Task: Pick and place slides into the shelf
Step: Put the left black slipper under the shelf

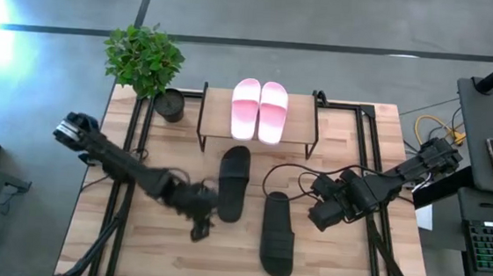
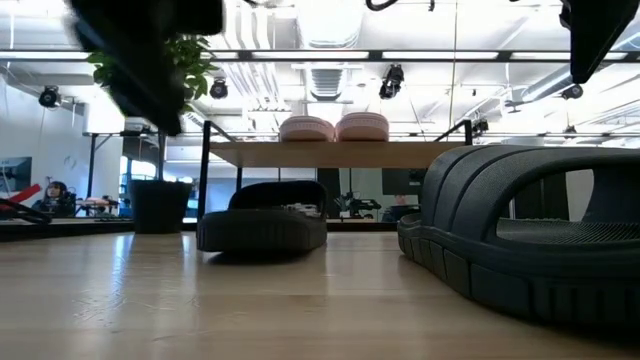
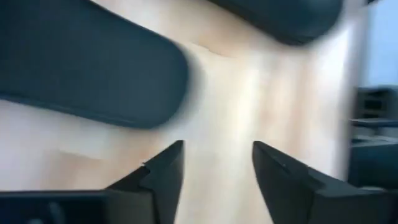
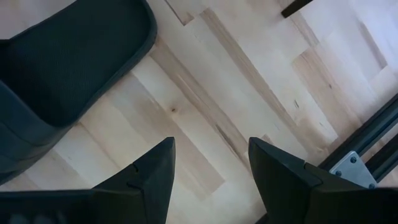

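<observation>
Two light pink slides (image 1: 259, 109) sit side by side on the plank top of the shelf (image 1: 300, 133) at the far edge of the tabletop (image 1: 158, 254), while two black slides lie on the wood in front of it: one black slide (image 1: 232, 182) just before the shelf, the other black slide (image 1: 277, 233) nearer the front edge and slightly to its right. Beside the first black slide, on its left, the left gripper (image 1: 201, 227) hangs low over bare wood with its jaws parted and holding nothing, its fingers (image 3: 163, 174) framing empty tabletop in the wrist view. Right of the second black slide, the right gripper (image 1: 320, 217) hovers close by, jaws likewise spread and empty. A potted plant (image 1: 146, 64) stands at the far left corner, beside the shelf
</observation>
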Controlling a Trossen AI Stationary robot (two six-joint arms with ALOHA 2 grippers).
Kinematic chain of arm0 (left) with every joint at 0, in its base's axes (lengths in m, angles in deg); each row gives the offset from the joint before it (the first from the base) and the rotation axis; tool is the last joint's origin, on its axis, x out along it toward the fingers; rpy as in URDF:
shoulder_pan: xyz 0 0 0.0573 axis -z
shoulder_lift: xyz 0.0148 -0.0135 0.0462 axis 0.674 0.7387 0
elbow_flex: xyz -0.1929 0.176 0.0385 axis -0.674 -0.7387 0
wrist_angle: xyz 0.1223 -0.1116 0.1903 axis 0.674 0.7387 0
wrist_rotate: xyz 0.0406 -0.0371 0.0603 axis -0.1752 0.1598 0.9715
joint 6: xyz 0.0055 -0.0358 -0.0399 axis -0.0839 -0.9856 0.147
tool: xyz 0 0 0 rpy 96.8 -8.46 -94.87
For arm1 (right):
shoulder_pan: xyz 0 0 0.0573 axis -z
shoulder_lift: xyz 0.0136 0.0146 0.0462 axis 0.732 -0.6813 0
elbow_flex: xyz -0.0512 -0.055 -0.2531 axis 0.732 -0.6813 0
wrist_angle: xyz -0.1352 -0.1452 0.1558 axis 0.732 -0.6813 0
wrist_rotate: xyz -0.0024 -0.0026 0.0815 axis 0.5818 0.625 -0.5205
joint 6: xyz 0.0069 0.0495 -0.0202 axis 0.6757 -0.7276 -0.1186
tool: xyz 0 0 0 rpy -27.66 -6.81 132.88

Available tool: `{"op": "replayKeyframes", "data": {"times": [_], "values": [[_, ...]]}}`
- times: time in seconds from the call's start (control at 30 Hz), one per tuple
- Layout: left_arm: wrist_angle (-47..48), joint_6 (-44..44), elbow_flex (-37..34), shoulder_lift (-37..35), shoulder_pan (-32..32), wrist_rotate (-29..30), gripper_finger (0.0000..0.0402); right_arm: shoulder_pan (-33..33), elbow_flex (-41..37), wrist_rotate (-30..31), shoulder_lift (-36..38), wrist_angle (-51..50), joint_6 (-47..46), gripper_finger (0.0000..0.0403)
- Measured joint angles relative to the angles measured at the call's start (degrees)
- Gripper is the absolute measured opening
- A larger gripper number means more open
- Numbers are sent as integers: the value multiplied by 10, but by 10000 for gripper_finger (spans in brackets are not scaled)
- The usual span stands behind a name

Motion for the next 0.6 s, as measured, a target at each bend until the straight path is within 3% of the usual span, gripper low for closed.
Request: {"op": "replayKeyframes", "data": {"times": [0.1,0.23,0.4,0.6], "values": [[-80,-89,-28,6,31,5,106,0,0,12,0,0,2,196],[-96,-162,-34,32,48,33,14,0,0,27,0,0,6,195],[-147,-235,-34,81,51,48,10,0,0,28,0,0,5,194],[-224,-242,-14,149,47,68,1,0,0,28,0,0,-1,194]]}}
